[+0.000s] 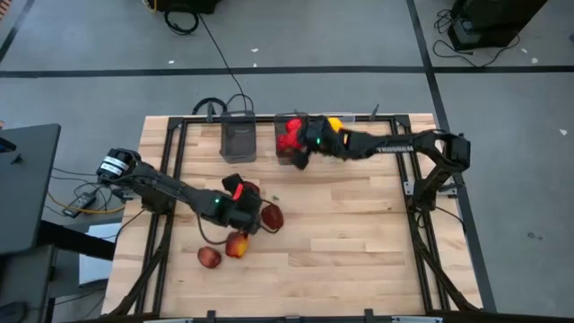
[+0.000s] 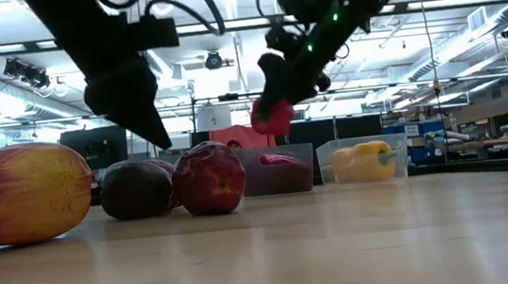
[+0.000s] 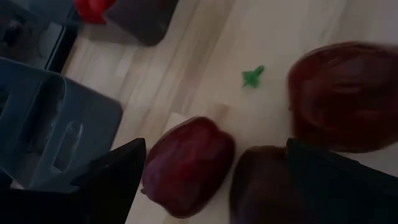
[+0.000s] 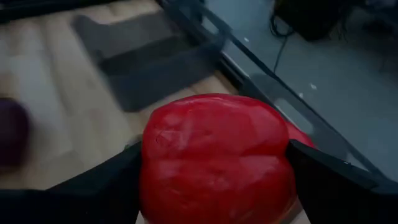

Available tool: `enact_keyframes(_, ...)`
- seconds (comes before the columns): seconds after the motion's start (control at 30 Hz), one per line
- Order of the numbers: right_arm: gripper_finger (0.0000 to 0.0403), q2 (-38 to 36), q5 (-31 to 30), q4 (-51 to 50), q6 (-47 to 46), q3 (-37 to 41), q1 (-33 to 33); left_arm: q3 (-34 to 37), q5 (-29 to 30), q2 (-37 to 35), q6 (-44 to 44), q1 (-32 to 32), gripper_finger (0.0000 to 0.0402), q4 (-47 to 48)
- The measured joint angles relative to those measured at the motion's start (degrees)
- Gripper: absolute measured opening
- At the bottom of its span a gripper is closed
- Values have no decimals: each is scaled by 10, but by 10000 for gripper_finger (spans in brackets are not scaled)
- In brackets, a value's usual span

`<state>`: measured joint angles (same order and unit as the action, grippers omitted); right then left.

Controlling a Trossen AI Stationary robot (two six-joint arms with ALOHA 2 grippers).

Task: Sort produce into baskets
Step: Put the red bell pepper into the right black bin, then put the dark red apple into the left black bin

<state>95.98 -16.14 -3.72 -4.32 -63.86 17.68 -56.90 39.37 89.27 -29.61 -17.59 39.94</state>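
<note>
The right gripper [image 4: 214, 180] is clamped on a glossy red bell pepper [image 4: 217, 155], one dark finger [image 4: 336, 180] pressed to each side of it. In the low view the pepper [image 2: 273, 117] hangs in the air, well off the table, just above the middle dark-grey bin [image 2: 281, 169], which already has red pieces inside. From above, that gripper [image 1: 299, 144] sits over the bin [image 1: 289, 136] at the far edge of the table [image 1: 359, 233].

Beside it toward the right arm's side stands a nearly clear bin [image 2: 369, 160] with a yellow bell pepper [image 2: 367, 161] in it. On the other side a second dark-grey bin [image 1: 239, 136] stands by itself.

The left gripper [image 3: 211, 186] is down low over the nearer part of the table with its fingers spread wide and holding nothing. Between and just past them lie three dark red apples, one [image 3: 188, 163] close to one finger, one [image 3: 264, 183] close to the other, and a third [image 3: 344, 96] a little farther out. A small green scrap [image 3: 252, 76] lies on the wood near them.

From above, two more apples lie nearer the front edge: a red-yellow one [image 1: 237, 244] and a red one [image 1: 209, 257] just beside it.
</note>
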Motion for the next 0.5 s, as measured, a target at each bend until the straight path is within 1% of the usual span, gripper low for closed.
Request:
enact_keyframes(0.1,364,10,14,-9,2,1,35,7,-5,0,9,14,392,1)
enact_keyframes(0.2,382,14,21,-4,19,1,53,11,-7,0,10,25,392,7)
enact_keyframes(0.3,395,14,32,-2,27,0,60,11,-7,0,17,32,392,12)
enact_keyframes(0.5,390,7,26,2,26,0,52,11,-32,0,54,49,392,16)
